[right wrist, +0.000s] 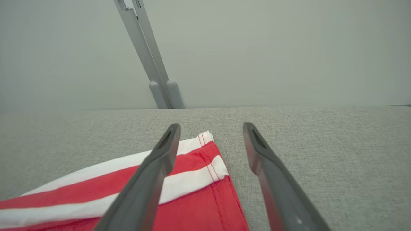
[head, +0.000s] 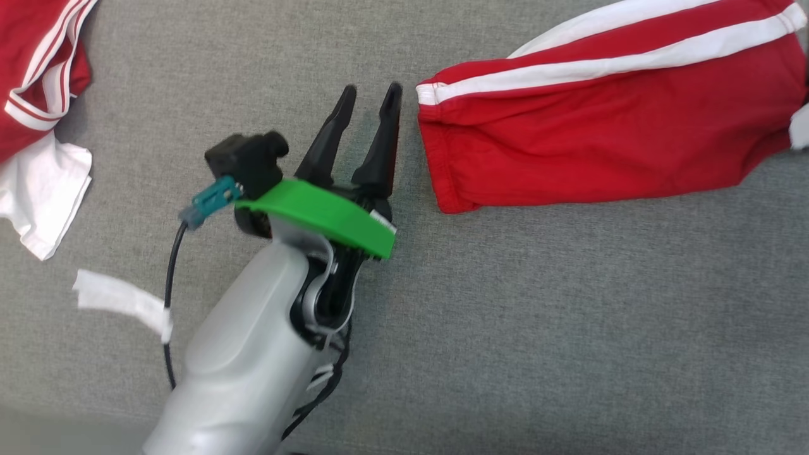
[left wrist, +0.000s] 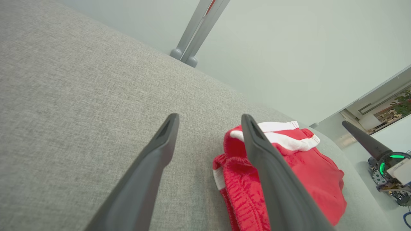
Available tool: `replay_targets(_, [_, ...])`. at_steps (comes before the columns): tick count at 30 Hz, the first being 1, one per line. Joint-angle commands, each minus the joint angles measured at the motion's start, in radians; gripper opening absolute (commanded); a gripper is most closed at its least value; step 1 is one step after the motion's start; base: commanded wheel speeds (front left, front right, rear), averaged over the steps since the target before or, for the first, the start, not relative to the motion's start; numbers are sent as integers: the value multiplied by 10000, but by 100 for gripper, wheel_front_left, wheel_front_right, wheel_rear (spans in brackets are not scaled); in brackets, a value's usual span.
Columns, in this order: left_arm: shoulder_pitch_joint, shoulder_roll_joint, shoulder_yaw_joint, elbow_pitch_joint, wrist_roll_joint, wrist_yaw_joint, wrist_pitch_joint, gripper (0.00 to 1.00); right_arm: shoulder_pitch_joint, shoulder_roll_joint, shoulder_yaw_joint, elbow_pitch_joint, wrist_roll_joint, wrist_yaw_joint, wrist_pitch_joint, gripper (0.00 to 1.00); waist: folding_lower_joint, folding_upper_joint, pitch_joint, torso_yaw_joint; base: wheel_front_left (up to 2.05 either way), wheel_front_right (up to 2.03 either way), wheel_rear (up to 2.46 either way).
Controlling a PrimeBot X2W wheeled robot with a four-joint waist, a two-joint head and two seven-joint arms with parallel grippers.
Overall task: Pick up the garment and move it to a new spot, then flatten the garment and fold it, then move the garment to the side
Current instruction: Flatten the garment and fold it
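Above the grey surface (head: 569, 316), left tool (head: 370, 90) and right tool (right wrist: 211, 126) both gape empty beside one red garment (head: 600, 126).

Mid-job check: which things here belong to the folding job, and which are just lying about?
Job: red striped garment at right; left claw and right claw, both open.
Lying about: red-and-white clothing at far left; white strip.

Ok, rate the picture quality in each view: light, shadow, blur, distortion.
Head view: soft, even light, no glare; the left gripper casts only a faint shadow on the grey surface; garment sharp. Left wrist view: the wide-angle lens bows the surface's far edge; fingers blur near the lens. Right wrist view: wall hazy, garment stripes crisp, right gripper soft lower down.
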Motion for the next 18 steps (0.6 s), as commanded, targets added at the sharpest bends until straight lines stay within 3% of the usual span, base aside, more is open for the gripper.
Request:
replay_targets(1, [341,252,100,-151,373,-12,-137,100,398,-293,261,-167,-115,-14,29,100,0,0,-204,-185,0,0,0])
replay_targets(8, [2402,293,1377,-1820,2796,240,-238,100,1467,-1268,1015,-312,-553,-14,883,100,0,0,-619,-197,0,0,0])
replay_targets(12, [3699,3,2134,-2691,4354,-46,-244,100,1273,-1429,1122,-136,-517,-14,1717,100,0,0,-460,138,0,0,0])
replay_targets(18, [4328,-147,2730,-3161,5080,-494,-244,100,865,-1656,994,539,-1102,-14,2295,100,0,0,-81,668,0,0,0])
